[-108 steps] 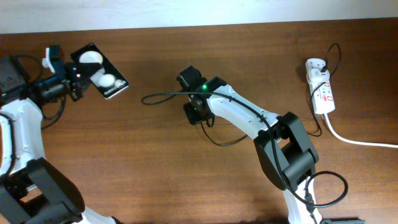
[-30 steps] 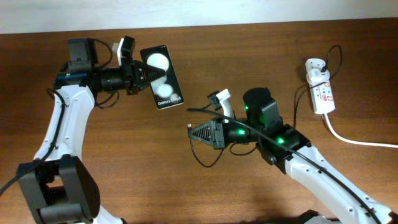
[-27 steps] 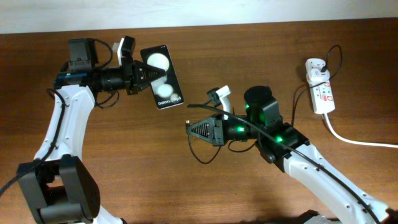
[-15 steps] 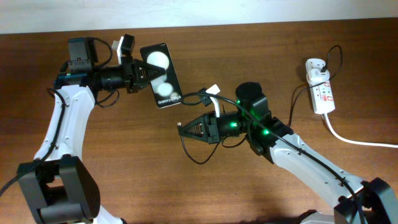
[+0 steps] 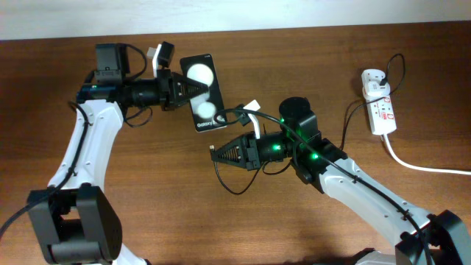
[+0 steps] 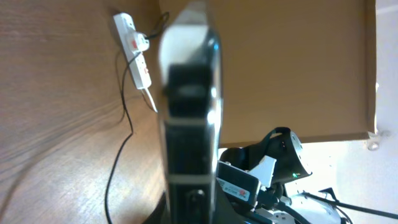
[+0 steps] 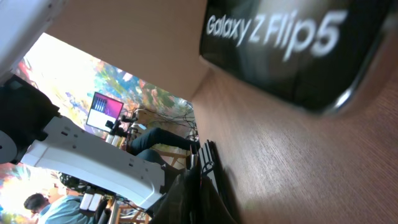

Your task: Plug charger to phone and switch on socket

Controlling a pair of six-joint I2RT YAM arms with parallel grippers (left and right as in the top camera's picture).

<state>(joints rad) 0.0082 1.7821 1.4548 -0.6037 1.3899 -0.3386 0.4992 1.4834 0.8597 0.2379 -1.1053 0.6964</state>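
Left gripper [image 5: 179, 88] clamps phone [image 5: 204, 93] by its edge. Right gripper [image 5: 218, 152] closed on charger [image 5: 213, 150] tip, at phone's 6 o'clock, apart. Socket [image 5: 382, 110] at table's 3 o'clock.

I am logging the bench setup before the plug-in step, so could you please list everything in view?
phone: one, black with two white round spots, upper centre, held by the left end effector.
charger: one, thin black cable, connector tip pinched by the right end effector, slack hanging above the table.
socket: one, white power strip with red marks, far right.
adapter: one, white, plugged into the socket.
cord: one, thick white, running from the socket off the right edge.
table: one, brown wood.
left end effector: one, black, shut on the phone.
right end effector: one, black, shut on the charger, below the phone.
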